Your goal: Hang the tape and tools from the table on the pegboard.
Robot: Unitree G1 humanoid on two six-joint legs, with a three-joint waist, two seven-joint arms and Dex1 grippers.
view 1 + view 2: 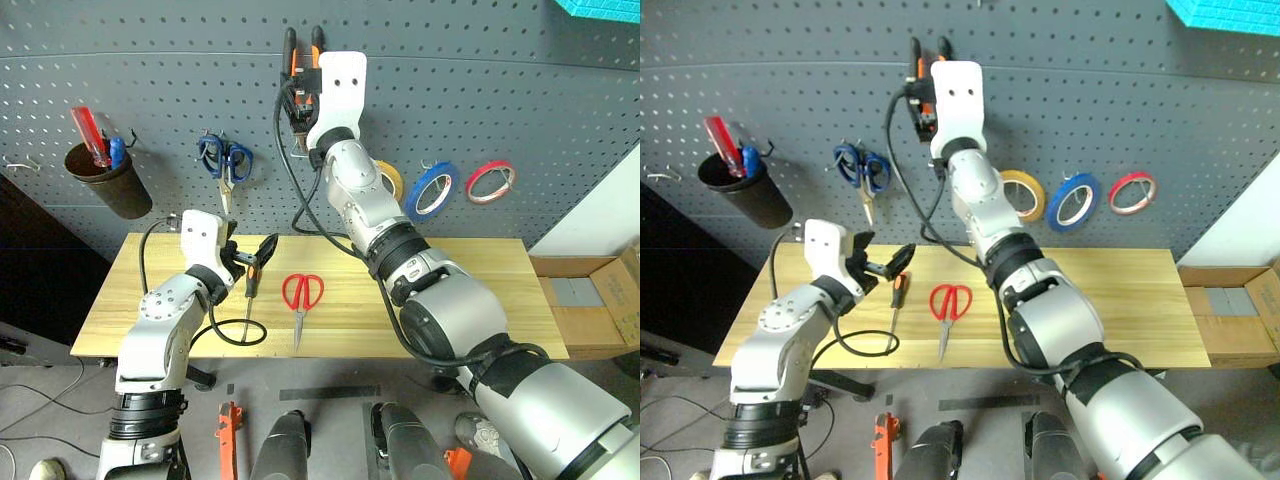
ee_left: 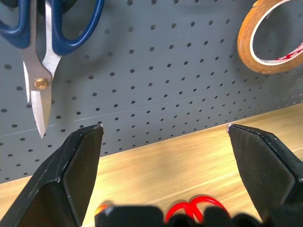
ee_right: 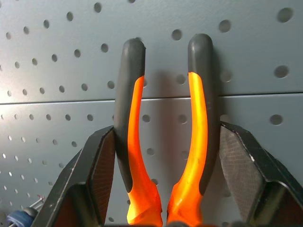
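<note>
High on the dark grey pegboard (image 1: pixel 520 90), my right gripper (image 1: pixel 303 78) is shut on the pliers (image 3: pixel 135 118), its pads pressed on the outer sides of the orange-and-black handles, which point up against the board. The blue tape (image 1: pixel 432 190) hangs on the board to the right of that arm. On the pale wooden table (image 1: pixel 460 290) lie the red-handled scissors (image 1: pixel 302 294) and the slim screwdriver (image 1: pixel 251 285). My left gripper (image 1: pixel 252 253) hovers open just above the screwdriver's handle, level and facing the board, with nothing between its fingers (image 2: pixel 75 165).
Blue-handled scissors (image 1: pixel 225 160) hang above the left gripper. A yellow tape roll (image 2: pixel 270 38) and a red one (image 1: pixel 490 182) hang beside the blue tape. A dark cup (image 1: pixel 108 182) with tools hangs far left. A black cable (image 1: pixel 235 335) on my left arm loops above the table. Cardboard boxes (image 1: pixel 600 300) stand right.
</note>
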